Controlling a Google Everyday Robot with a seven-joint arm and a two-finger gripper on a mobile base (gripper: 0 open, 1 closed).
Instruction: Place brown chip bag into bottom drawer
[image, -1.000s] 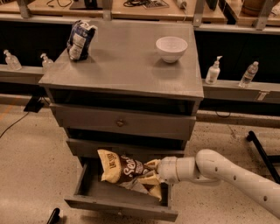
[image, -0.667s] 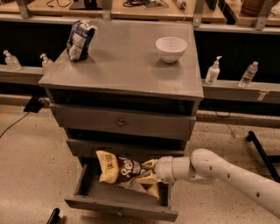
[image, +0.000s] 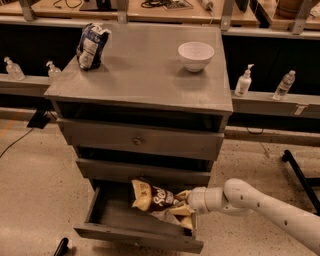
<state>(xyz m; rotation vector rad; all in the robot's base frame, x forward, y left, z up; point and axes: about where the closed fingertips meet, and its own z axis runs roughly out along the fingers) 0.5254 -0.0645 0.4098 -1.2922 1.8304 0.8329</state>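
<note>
End effector (image: 183, 204) apparently clamped on brown chip bag (image: 151, 198), inside open bottom drawer (image: 134, 234)

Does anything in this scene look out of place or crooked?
Only the brown chip bag: it sits tilted in the open bottom drawer, its right end crumpled at the tool. The blue-and-white bag and the bowl on the cabinet top look normal.

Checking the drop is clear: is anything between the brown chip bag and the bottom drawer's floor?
Nothing visible. The bottom drawer is pulled open, its visible floor bare, and the brown chip bag is over its right half with the end effector at the bag's right end.
</note>
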